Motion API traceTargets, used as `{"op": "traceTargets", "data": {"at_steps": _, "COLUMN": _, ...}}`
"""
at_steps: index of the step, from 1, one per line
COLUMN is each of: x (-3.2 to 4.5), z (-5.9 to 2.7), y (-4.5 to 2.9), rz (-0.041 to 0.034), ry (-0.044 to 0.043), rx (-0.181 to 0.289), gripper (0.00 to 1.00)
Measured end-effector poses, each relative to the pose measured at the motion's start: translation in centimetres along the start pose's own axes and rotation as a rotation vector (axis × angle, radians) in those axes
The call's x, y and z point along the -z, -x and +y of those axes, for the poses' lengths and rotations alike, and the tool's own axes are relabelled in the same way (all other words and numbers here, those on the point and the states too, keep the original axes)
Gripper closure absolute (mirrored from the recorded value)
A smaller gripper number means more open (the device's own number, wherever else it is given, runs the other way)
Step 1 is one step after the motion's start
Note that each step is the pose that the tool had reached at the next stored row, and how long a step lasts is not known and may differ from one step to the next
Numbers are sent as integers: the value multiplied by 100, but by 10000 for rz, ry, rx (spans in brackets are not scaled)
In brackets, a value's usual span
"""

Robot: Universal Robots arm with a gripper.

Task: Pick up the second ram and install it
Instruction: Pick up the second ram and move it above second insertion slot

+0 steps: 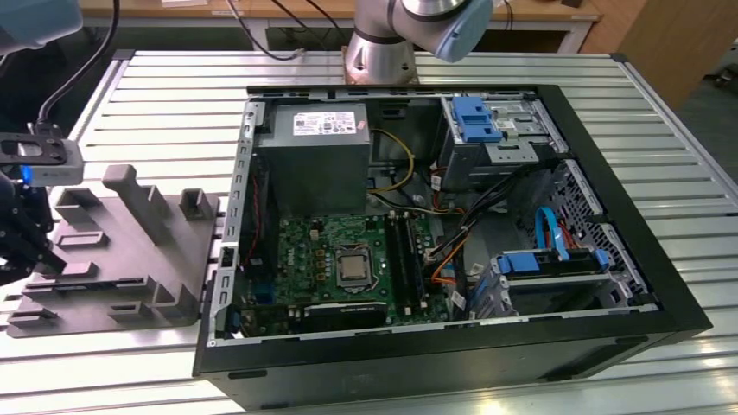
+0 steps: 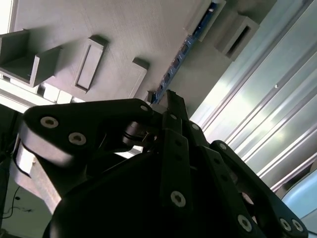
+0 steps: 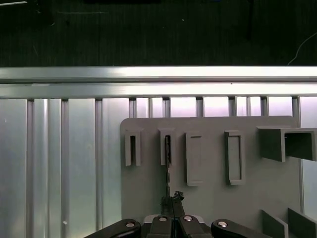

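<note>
Grey holder block (image 3: 148,193) sits below the hand (image 3: 172,199), which is shut and not yet pinching the near end of the second ram (image 2: 181,53). The stick stands on edge in its slot, running straight out ahead of the hand. Risks: a grip at one end only, on a thin edge, could let it pivot, bind in the slot or slip. A skewed pull may drag the block w/ it.

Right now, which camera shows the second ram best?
The second wrist view: the second ram shows its blue face along the grey holder. The first wrist view gives its thin edge; the exterior view, the hand at the holder.
</note>
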State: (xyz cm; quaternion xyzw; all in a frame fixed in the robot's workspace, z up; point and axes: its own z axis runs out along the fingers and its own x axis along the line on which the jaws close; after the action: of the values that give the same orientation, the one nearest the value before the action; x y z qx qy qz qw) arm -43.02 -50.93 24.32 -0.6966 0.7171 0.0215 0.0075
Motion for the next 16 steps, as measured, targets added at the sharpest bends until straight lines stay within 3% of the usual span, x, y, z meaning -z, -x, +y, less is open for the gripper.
{"op": "traceTargets", "data": {"at_steps": 16, "x": -127, "z": -70, "y": -17, "rz": 0, "ry": 1, "rx": 0, "gripper": 90}}
